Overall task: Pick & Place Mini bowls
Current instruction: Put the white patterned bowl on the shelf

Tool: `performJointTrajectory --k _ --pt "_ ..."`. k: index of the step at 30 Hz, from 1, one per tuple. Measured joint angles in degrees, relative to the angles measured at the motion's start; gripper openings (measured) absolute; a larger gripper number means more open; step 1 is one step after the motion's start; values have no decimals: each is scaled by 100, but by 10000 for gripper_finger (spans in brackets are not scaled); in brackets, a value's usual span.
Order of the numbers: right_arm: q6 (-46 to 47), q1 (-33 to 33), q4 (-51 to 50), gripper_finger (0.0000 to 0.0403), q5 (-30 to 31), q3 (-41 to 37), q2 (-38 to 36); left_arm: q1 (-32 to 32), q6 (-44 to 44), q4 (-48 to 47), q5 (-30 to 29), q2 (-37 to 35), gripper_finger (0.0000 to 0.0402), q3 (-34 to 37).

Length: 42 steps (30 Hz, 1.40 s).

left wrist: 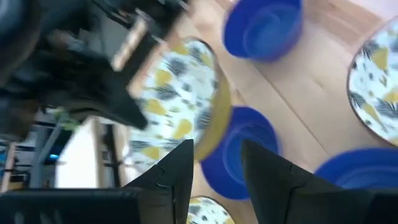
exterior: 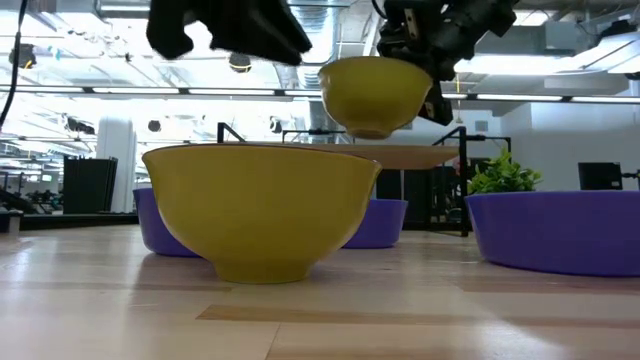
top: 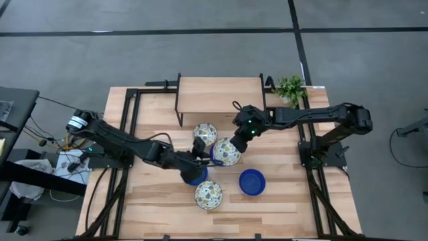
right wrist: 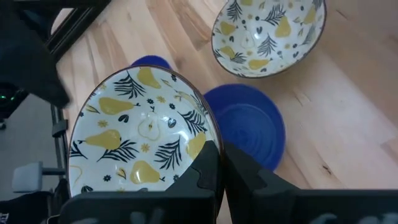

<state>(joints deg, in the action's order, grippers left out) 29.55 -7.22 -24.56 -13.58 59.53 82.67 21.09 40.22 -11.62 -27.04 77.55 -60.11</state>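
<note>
Three patterned bowls and at least three blue bowls show on or over the wooden table (top: 154, 201). The right gripper (top: 235, 142) pinches the rim of one patterned bowl (top: 227, 152), white inside with yellow pears and dark leaves; its two fingers (right wrist: 205, 165) press together on the bowl's edge, one inside and one outside. In the low view that held bowl (exterior: 375, 92) hangs clear above the table with a yellow outer wall, slightly tilted. Below it, in the right wrist view, a blue bowl (right wrist: 249, 124) sits on the wood. A second patterned bowl (top: 205, 133) rests near the raised wooden shelf (top: 221, 94) at the back of the table, and a third (top: 208, 195) sits toward the front edge; the low view shows this one (exterior: 260, 210) large and close, standing upright on the table. The left gripper (top: 198, 166) is over another blue bowl (top: 195, 176), just beside the held bowl; its fingers (left wrist: 177, 171) stand apart with a gap between them and hold nothing. A further blue bowl (top: 252, 181) stands alone to the right of the front patterned one, apart from it. A small green plant (top: 291, 87) stands at the table's far right corner.
</note>
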Motion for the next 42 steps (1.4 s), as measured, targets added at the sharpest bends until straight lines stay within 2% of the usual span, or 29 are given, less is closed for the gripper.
performJointTrajectory --k 8,34,42 --pt "0 15 -29 0 -13 0 0 -12 326 -29 -10 484 131 -273" --pt "1 172 -198 0 -52 0 4 -21 453 134 -135 432 131 -291" --pt "1 254 -154 0 2 0 4 -33 452 86 81 434 131 -289"
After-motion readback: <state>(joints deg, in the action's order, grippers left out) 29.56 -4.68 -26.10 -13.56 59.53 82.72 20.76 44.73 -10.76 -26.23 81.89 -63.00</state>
